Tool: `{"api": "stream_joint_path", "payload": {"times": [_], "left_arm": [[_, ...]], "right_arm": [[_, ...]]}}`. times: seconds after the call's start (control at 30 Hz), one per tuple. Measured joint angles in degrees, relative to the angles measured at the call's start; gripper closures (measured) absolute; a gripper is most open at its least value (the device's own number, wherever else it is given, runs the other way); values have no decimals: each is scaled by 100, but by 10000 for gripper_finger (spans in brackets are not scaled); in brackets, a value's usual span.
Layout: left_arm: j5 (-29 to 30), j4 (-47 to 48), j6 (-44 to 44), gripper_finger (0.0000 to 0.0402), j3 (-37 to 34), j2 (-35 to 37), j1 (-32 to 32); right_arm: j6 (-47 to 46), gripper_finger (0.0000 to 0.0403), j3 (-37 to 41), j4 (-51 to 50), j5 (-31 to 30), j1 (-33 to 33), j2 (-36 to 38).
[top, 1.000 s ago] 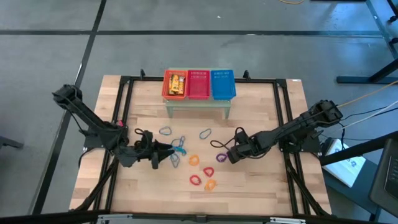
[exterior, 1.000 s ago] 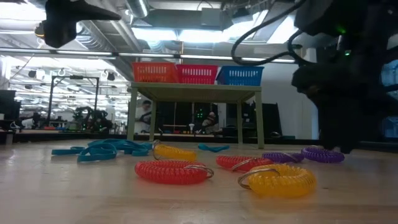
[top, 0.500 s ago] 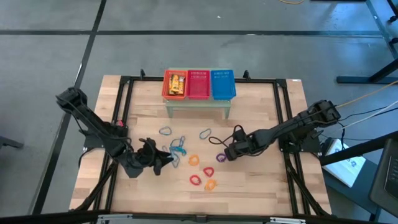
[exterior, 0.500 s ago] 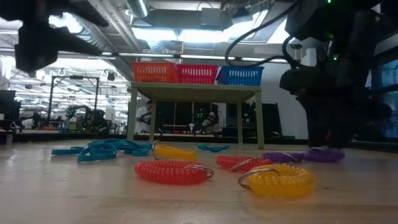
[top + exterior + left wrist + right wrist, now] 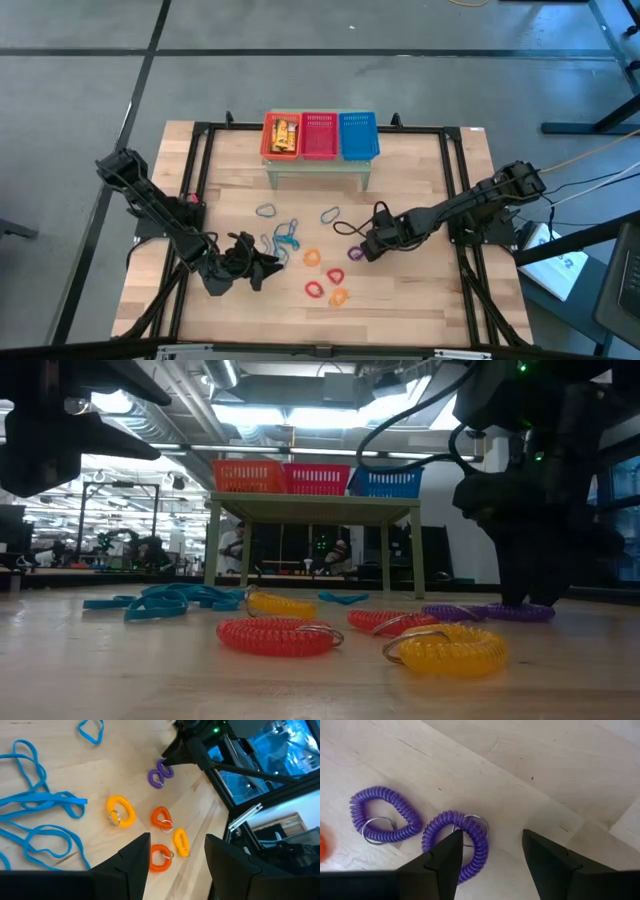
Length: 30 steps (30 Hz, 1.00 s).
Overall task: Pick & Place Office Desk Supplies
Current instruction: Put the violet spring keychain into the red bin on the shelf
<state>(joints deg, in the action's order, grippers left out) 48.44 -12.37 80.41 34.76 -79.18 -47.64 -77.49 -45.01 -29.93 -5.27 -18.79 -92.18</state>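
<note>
Near edge: left gripper [image 5: 262, 268] hovers with fingers apart, empty, beside blue loops [image 5: 284, 240]. Mid-table: right gripper [image 5: 362, 250], fingers spread, stands over two purple coil loops [image 5: 455, 840], gripping neither. Beyond: mesh baskets [image 5: 320, 135] on a small stand.

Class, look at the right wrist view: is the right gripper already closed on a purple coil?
No: the right gripper is open, its fingers either side of bare table, with the nearer purple coil lying loose by one fingertip.
</note>
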Motion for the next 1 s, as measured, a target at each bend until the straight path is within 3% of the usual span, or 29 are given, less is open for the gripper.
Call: {"api": "stream_joint_path", "payload": {"times": [0.27,0.43,1.0], "left_arm": [[53,-36,-1,219,0,0,11],[119,-119,-5,219,0,0,11],[140,-115,-25,219,0,0,11]], "right_arm": [[312,197,11,424,332,82,196],[310,197,11,673,83,103,297],[471,197,4,403,410,3,111]]}}
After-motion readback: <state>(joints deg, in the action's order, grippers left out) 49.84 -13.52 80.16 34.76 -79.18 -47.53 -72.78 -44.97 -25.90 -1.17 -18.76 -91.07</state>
